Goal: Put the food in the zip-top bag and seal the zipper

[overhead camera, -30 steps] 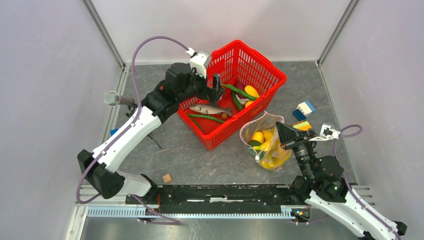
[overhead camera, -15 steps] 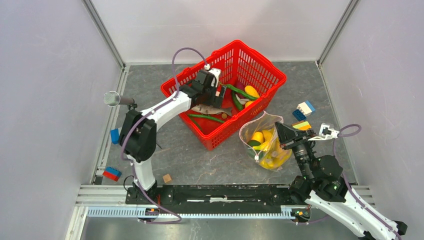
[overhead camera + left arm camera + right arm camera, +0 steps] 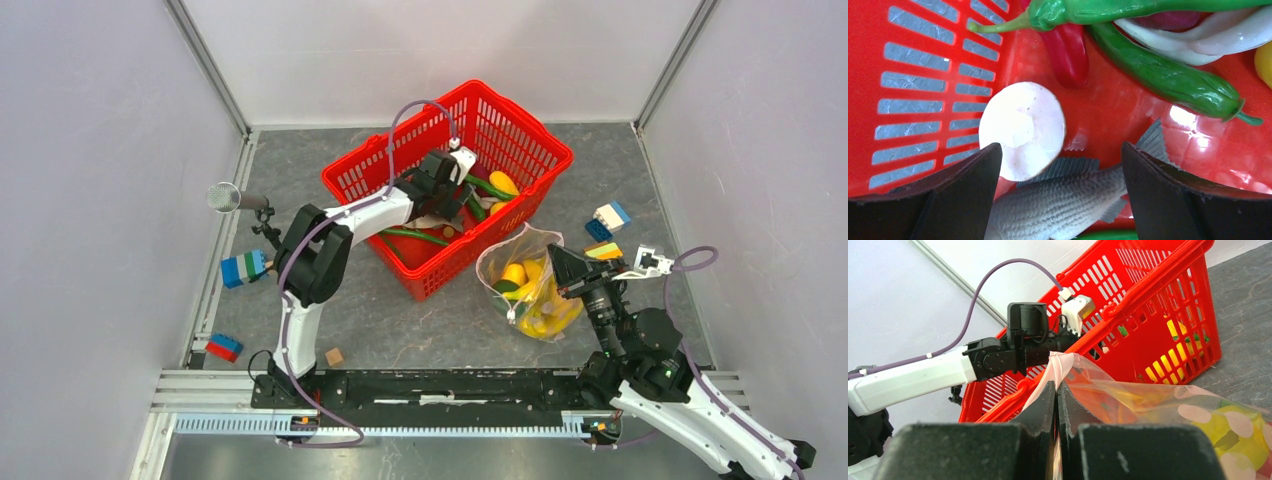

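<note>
Zip-top bag (image 3: 530, 290) sits lower right of centre in the top view, on the counter (image 3: 400, 320) just beside the near corner of the red basket (image 3: 530, 122). It already holds yellow and green food (image 3: 520, 275).

Right fingers (image 3: 1042, 407) are pressed together, pinching the bag's upper edge and holding the mouth up toward the basket. Can't tell whether they're on the zipper strip itself.

Left fingers (image 3: 948, 200) are spread wide, down inside the basket at the centre of the top view. In the wrist view:
- The fish (image 3: 1063, 207) lies between them at the bottom of frame.
- The white round slice (image 3: 1023, 127) is just above the fish, by the left-hand finger.
- The green pepper (image 3: 1173, 82) and red chilli (image 3: 1070, 50) are further up, apart from the fingers.

Step, as I read it: picking the next item from the basket. Loading isn't finished and the zipper isn't sealed.

Next move needs:
- drop slightly and close across the white round slice without catching the fish
- lift clear of the basket wall
- carry to the held mouth

The slice is wide, so it probably goes in edge first or it snags the rim.
</note>
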